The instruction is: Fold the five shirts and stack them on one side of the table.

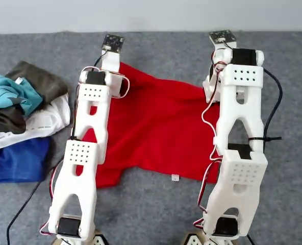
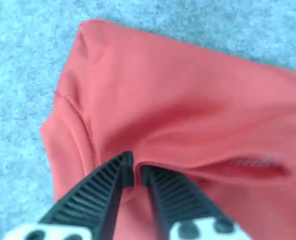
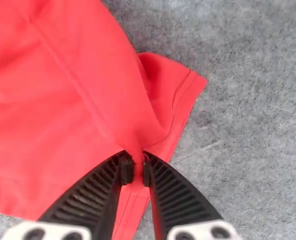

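Note:
A red shirt (image 1: 156, 130) lies spread on the grey table between the two arms. My left gripper (image 2: 136, 171) is closing on a pinch of the red shirt (image 2: 188, 110) near its far left corner, by a sleeve seam. My right gripper (image 3: 134, 169) is shut on the red shirt (image 3: 53, 100) at its far right side, beside the bottom hem. In the high view the left gripper (image 1: 111, 64) and the right gripper (image 1: 215, 84) sit at the shirt's far edge. Other shirts, teal (image 1: 10, 94), dark brown (image 1: 41, 79), white (image 1: 44, 120) and blue (image 1: 16, 161), lie heaped at the left.
Grey carpet-like table surface (image 1: 156, 209) lies bare in front of the red shirt and to the right of the right arm. A small white tag (image 1: 175, 177) shows at the shirt's near edge. The shirt heap occupies the left edge.

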Motion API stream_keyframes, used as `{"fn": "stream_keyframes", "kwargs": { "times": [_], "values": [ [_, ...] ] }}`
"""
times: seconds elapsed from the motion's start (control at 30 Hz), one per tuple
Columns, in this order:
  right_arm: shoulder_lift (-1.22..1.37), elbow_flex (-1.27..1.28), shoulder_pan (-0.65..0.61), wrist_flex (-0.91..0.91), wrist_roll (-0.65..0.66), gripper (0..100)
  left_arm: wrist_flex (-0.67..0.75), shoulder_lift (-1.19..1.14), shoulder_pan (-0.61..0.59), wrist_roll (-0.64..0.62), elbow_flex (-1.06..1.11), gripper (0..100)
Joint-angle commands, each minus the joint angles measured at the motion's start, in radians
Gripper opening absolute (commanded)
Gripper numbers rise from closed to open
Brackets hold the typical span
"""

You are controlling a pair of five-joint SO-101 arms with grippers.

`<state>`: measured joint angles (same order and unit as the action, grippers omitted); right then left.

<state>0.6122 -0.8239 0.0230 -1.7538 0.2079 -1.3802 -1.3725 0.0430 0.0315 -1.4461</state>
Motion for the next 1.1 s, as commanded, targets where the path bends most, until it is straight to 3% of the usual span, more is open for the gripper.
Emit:
{"fn": "stream_keyframes", "kwargs": {
  "times": [0.0, 0.17, 0.27, 0.53, 0.67, 0.9, 1.07],
  "values": [
    [-0.061, 0.002, 0.005, -0.031, -0.011, 0.9, 0.018, 0.011, -0.003, -0.003, -0.041, 1],
    [-0.061, 0.002, 0.005, -0.031, -0.011, 0.9, -0.006, 0.018, -0.002, -0.003, -0.101, 1],
    [-0.073, 0.002, 0.004, -0.036, -0.011, 0.9, -0.087, 0.018, -0.002, -0.003, -0.246, 1],
    [-0.237, 0.032, -0.042, -0.042, -0.002, 0.9, -0.330, 0.244, -0.009, 0.012, -0.234, 1],
    [-0.383, 0.233, -0.061, -0.042, 0.015, 0.9, -0.376, 0.344, -0.023, 0.094, -0.232, 1],
    [-0.688, 0.649, -0.044, -0.030, 0.112, 0.9, -0.379, 0.499, -0.048, 0.094, -0.217, 1],
    [-0.849, 0.899, 0.013, 0.059, 0.126, 0.9, -0.379, 0.675, -0.048, 0.097, 0.038, 1]
  ]
}}
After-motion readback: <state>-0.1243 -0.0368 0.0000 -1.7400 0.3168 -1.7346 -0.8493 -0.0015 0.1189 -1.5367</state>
